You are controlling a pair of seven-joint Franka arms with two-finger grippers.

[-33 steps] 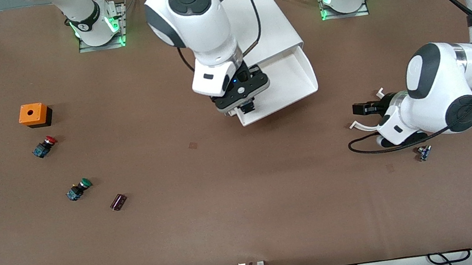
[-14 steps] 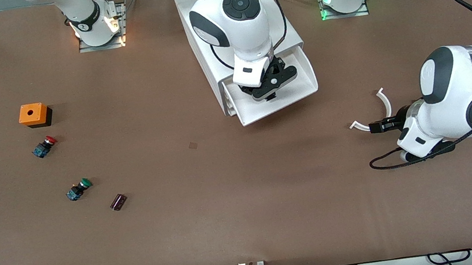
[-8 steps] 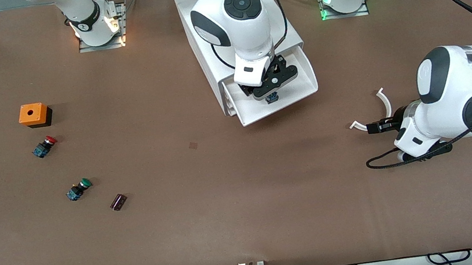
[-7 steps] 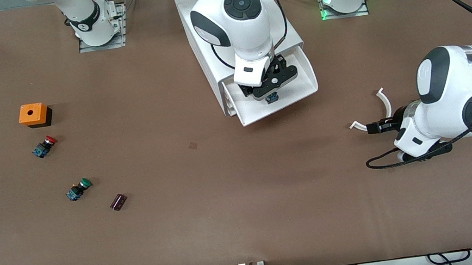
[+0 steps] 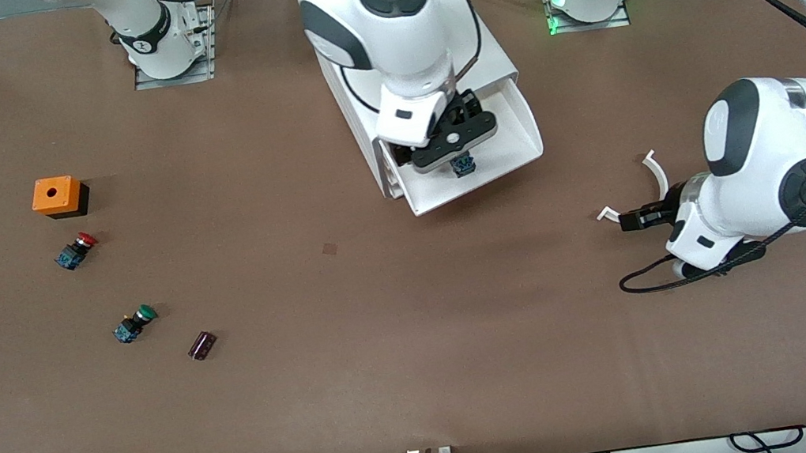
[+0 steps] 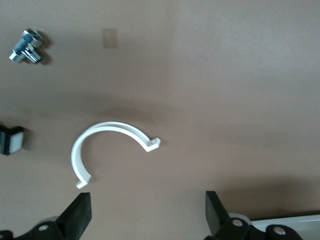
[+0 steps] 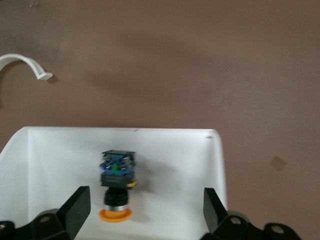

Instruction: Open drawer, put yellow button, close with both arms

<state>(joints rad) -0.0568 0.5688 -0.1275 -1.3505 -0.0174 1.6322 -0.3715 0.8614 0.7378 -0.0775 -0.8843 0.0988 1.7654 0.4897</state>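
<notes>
While you scan from the right arm's end of the table (image 5: 20, 443), you meet an orange box (image 5: 56, 195), a red-capped button (image 5: 76, 250), a green-capped button (image 5: 134, 323) and a small dark part (image 5: 202, 345), all well apart from the work. At the middle, against the table edge where the bases stand, the cabinet (image 5: 480, 47) has its top drawer (image 5: 517, 137) pulled open, and the yellow button (image 7: 116, 186) lies on its side in that drawer, near the front wall. Above it hangs the right gripper (image 5: 448, 141), jaws spread wide and empty. Toward the left arm's end, the left gripper (image 5: 630, 220) hovers well above the bare table with its jaws wide apart and holding nothing, a white curved clip (image 5: 653, 177) lying just beside it and a small bolt (image 6: 27, 46) near. Your remaining job looks to be closing the drawer with both arms. Watch three things: the right fingers (image 7: 75, 205) could catch the drawer wall if they lift crookedly; an uneven push could skew the drawer and jam it; and the left arm could sweep the clip as it crosses.
</notes>
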